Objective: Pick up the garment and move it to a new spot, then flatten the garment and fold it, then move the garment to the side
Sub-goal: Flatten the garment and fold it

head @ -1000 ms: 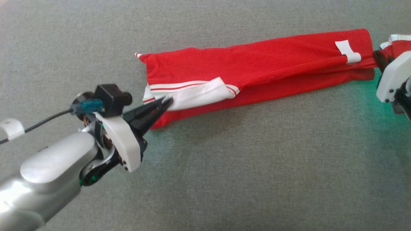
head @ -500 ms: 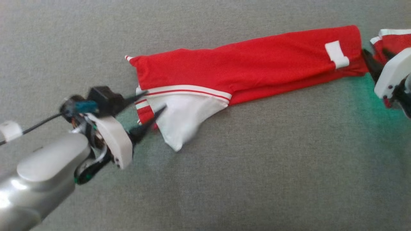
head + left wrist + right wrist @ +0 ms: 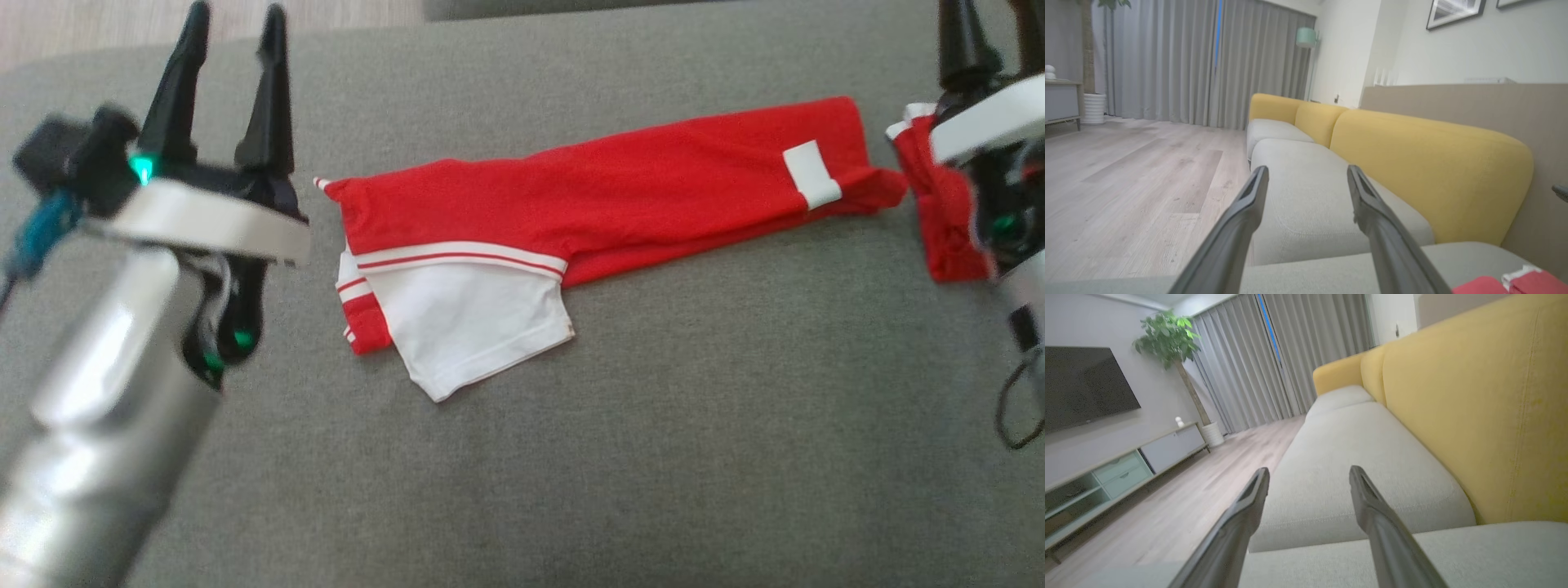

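The garment (image 3: 620, 188) is a red shirt with a white sleeve (image 3: 473, 327) and a white patch (image 3: 811, 173). It lies as a long band across the grey sofa seat (image 3: 653, 457). My left gripper (image 3: 235, 20) is open and empty, raised to the left of the garment's striped end and apart from it. My right gripper (image 3: 989, 33) stands open at the far right, above a separate folded red garment. The left wrist view looks along the left gripper (image 3: 1307, 175) and catches a red corner (image 3: 1490, 285). Nothing sits between the open fingers of the right gripper (image 3: 1309, 471).
A yellow backrest (image 3: 1412, 163) runs along the far side of the grey seat cushions. Wooden floor (image 3: 1126, 183) lies beyond the sofa's left end. A low TV cabinet (image 3: 1106, 469) and a potted plant (image 3: 1171, 339) stand across the room.
Both grippers opened, let go of the garment and lifted away. The white sleeve dropped and spread flat on the seat. The head camera has also shifted.
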Available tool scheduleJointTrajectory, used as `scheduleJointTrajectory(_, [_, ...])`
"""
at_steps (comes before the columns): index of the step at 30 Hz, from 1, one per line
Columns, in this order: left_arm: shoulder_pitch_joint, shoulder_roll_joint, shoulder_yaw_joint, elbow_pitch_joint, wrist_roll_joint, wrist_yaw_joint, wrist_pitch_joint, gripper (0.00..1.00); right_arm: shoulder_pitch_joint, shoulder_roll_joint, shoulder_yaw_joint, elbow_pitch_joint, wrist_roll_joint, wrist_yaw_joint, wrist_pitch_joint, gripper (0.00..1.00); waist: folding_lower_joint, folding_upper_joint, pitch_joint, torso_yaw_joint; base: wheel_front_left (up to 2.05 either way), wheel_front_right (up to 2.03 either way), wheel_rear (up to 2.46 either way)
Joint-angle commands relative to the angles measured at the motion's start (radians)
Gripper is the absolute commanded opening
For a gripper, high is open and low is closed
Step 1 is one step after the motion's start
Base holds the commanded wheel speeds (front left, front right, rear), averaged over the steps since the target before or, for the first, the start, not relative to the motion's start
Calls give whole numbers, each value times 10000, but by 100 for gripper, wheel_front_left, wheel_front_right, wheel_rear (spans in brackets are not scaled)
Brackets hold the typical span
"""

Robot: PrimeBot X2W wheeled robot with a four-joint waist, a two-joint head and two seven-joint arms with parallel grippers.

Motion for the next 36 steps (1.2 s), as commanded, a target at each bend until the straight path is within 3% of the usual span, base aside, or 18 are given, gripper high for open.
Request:
scheduleJointTrajectory(1, [358, 112, 827, -324, 345, -3, -45, 100, 329, 135, -76, -397, -252, -7, -251, 100, 0, -1, -127, -54, 0, 0, 0])
scheduleJointTrajectory(5, [1905, -740, 2242, -695, 1716, -406, -47, 100, 1303, 819, -706, -999, -1177, -7, -524, 100, 0, -1, -425, -151, 0, 0, 0])
scheduleJointTrajectory(11, [3809, -2008, 3654, -762, 3281, -1102, -48, 100, 3583, 2256, -2529, -2512, -2965, -7, -538, 100, 0, -1, -788, -215, 0, 0, 0])
scheduleJointTrajectory(17, [5115, -3130, 4894, -729, 4478, -1701, -48, 100, 5286, 3311, -3181, -3126, -4021, -7, -540, 100, 0, -1, -964, -247, 0, 0, 0])
scheduleJointTrajectory(21, [5499, -3545, 5446, -705, 4965, -2014, -48, 100, 5590, 3495, -3264, -3203, -4340, -7, -541, 100, 0, -1, -927, -226, 0, 0, 0])
scheduleJointTrajectory(27, [5272, -3792, 5534, -610, 5410, -2230, -49, 100, 4984, 3358, -3553, -2816, -4598, -7, -450, 100, 0, -1, -465, 8, 0, 0, 0])
scheduleJointTrajectory(36, [4621, -3916, 5181, -687, 5431, -2272, -49, 100, 3163, 3190, -5255, -1247, -4515, -7, 621, 100, 0, -1, 387, 506, 0, 0, 0])
